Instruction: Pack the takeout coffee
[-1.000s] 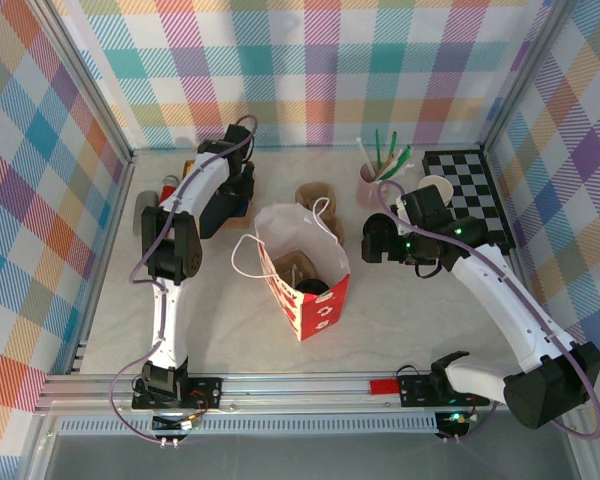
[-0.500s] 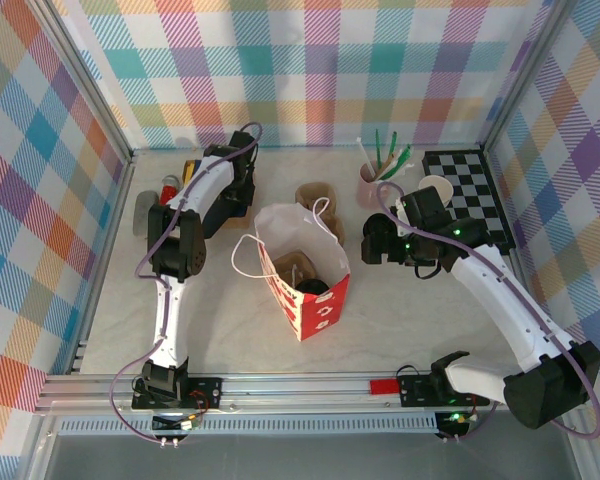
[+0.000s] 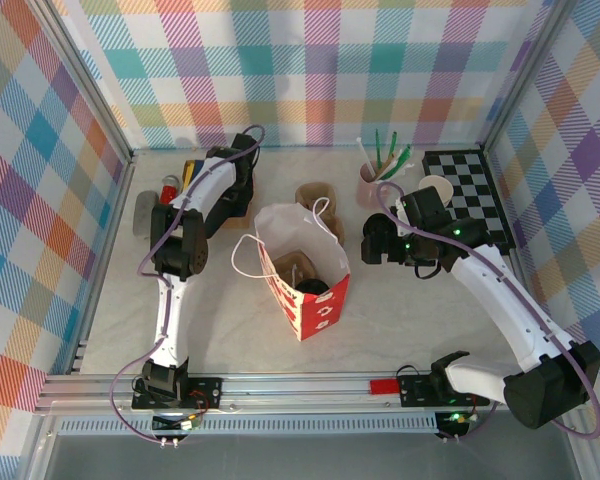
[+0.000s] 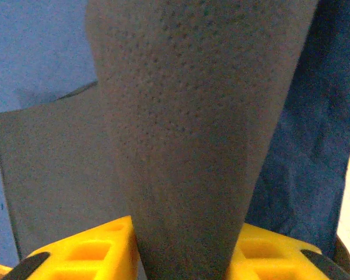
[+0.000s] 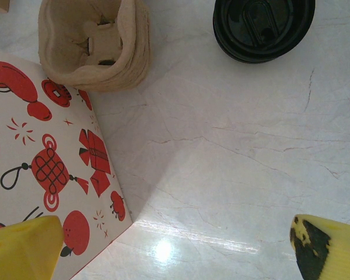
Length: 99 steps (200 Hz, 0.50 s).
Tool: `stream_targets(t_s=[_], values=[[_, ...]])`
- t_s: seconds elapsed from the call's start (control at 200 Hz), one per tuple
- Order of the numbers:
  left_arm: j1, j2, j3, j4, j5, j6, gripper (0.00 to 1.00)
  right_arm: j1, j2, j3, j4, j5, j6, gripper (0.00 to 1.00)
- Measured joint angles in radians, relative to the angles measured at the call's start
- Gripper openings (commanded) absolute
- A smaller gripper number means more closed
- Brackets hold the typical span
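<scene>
The takeout coffee's black round lid (image 5: 262, 26) shows at the top right of the right wrist view, standing on the pale table. My right gripper (image 5: 175, 251) hangs open over bare table short of it, with nothing between its yellow fingertips (image 5: 329, 245). The red-and-white paper bag (image 3: 302, 270) stands open mid-table, and its printed side (image 5: 41, 163) is just left of that gripper (image 3: 372, 243). At the back left, my left gripper (image 3: 238, 200) has its yellow fingers (image 4: 81, 254) pressed on both sides of a dark grey textured piece (image 4: 192, 116), with blue material behind it.
A brown pulp cup carrier (image 3: 315, 197) sits behind the bag. A pink cup of straws (image 3: 370, 185), a white-rimmed cup (image 3: 435, 187) and a checkered board (image 3: 470, 190) stand at the back right. Small red and yellow items (image 3: 180, 178) lie in the back left corner.
My left gripper has moved a little lower and its jaws have closed in on the dark grey piece. The right arm has not moved.
</scene>
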State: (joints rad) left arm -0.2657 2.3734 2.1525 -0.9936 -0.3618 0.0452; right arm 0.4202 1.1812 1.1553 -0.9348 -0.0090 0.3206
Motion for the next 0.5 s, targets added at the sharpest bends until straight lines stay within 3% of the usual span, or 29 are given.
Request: stream_targets(t_s=[0.185, 0.495], values=[[0.000, 0.005, 0.027, 0.001, -0.026, 0.002, 0.14, 0.000, 0.000, 0.000, 0.000, 0.000, 0.000, 0.99], [0.000, 0.002, 0.058, 0.000, -0.044, 0.004, 0.07, 0.000, 0.000, 0.000, 0.000, 0.000, 0.000, 0.99]])
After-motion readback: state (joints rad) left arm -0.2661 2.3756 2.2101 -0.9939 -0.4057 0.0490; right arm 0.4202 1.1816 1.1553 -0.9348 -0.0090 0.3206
